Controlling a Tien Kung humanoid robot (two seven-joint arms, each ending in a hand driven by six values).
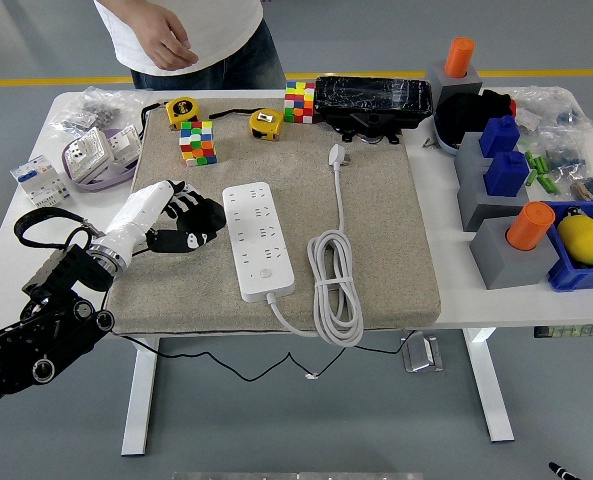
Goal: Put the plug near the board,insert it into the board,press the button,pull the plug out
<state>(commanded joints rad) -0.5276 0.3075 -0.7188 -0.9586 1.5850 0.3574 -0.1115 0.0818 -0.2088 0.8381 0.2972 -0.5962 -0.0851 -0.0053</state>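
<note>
Table [446, 290]: white, with a beige mat [376, 240] on its middle part; I see all the task's things lying on this mat.
Person: stands at the far side, top left of my view, one hand [168, 42] hanging free and touching nothing on the table.
Left hand [188, 222]: my only arm in view, it comes from the lower left. The hand is over the left part of the mat, just beside the left edge of the board. The fingers are partly closed and I judge they hold a black object.
Right hand: I do not see it.
Board [258, 239]: white power strip, long axis running from far to near, a little tilted. Its button [265, 270] is toward the near end.
Cable [335, 285]: coiled to the right of the board.
Plug [337, 156]: the black object in my left hand, to the left of the board.
Key relation: the plug is already in my left hand, just left of the board, so I need not reach across the board.
</note>
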